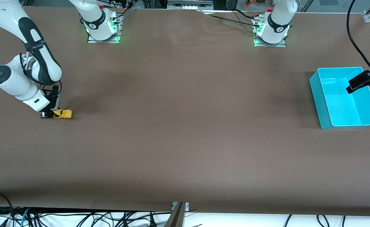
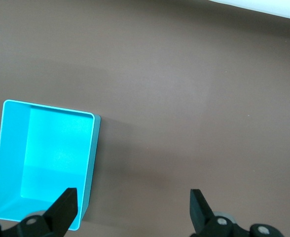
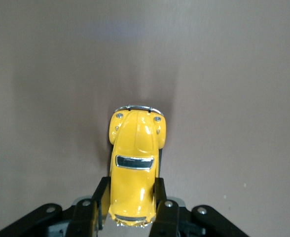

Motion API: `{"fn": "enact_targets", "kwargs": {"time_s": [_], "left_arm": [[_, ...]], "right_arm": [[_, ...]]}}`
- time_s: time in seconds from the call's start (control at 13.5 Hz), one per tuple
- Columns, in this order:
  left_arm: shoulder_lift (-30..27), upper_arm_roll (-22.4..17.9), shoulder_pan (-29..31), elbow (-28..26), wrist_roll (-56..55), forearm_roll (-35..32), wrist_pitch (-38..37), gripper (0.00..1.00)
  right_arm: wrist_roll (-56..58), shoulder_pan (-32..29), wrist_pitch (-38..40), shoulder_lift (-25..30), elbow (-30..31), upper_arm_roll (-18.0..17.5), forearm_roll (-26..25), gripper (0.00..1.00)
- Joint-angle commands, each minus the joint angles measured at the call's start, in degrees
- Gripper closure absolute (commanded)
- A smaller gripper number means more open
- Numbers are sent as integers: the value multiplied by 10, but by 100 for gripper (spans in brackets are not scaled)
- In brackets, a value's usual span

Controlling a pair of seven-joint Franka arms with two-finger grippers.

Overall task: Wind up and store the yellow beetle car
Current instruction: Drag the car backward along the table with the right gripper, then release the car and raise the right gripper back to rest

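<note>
The yellow beetle car (image 1: 62, 113) rests on the brown table at the right arm's end. My right gripper (image 1: 53, 114) is shut on it, low at the table surface. In the right wrist view the car (image 3: 134, 163) sits between the two black fingers (image 3: 101, 200), which press on its rear sides, its bonnet pointing away from the wrist. The turquoise bin (image 1: 345, 97) stands at the left arm's end. My left gripper (image 1: 358, 83) hangs over the bin, open with nothing in it. In the left wrist view the bin (image 2: 44, 163) lies below, partly under one open finger (image 2: 65, 207).
The brown table (image 1: 185, 126) stretches between car and bin. Both arm bases stand along its farther edge. A black cable (image 1: 356, 41) hangs over the left arm's end. Cables lie below the table's near edge.
</note>
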State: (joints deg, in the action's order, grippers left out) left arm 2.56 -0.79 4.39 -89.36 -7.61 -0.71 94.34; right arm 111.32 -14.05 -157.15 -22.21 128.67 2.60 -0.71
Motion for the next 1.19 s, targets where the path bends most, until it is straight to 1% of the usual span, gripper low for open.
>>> {"fn": "enact_targets", "kwargs": {"time_s": [0.0,0.07,0.15,0.22,0.3,0.37,0.52,0.59,0.74,0.97,1.11], "left_arm": [[8,0,4,17,14,3,-10,0],[8,0,4,17,14,3,-10,0],[8,0,4,17,14,3,-10,0],[8,0,4,17,14,3,-10,0],[8,0,4,17,14,3,-10,0],[8,0,4,17,14,3,-10,0],[9,0,4,17,14,2,-10,0],[9,0,4,17,14,2,-10,0],[9,0,4,18,14,2,-10,0],[8,0,4,17,14,2,-10,0],[9,0,4,18,14,2,-10,0]], "right_arm": [[28,-26,-32,-81,-29,-3,3,90],[26,-24,-32,-80,-30,-4,4,90],[21,-23,-29,-78,-33,-7,6,55],[16,-22,-16,-68,-43,-11,6,3],[15,-22,22,-55,-60,-25,8,0],[15,-21,72,-49,-95,-30,8,0],[3,-19,167,-48,-159,-31,9,0],[-12,-19,191,-46,-177,-31,10,0],[-18,-18,222,-40,-199,-31,10,0],[-22,-16,244,-21,-206,-32,13,0],[-81,-16,270,-4,-216,-44,14,0]]}}
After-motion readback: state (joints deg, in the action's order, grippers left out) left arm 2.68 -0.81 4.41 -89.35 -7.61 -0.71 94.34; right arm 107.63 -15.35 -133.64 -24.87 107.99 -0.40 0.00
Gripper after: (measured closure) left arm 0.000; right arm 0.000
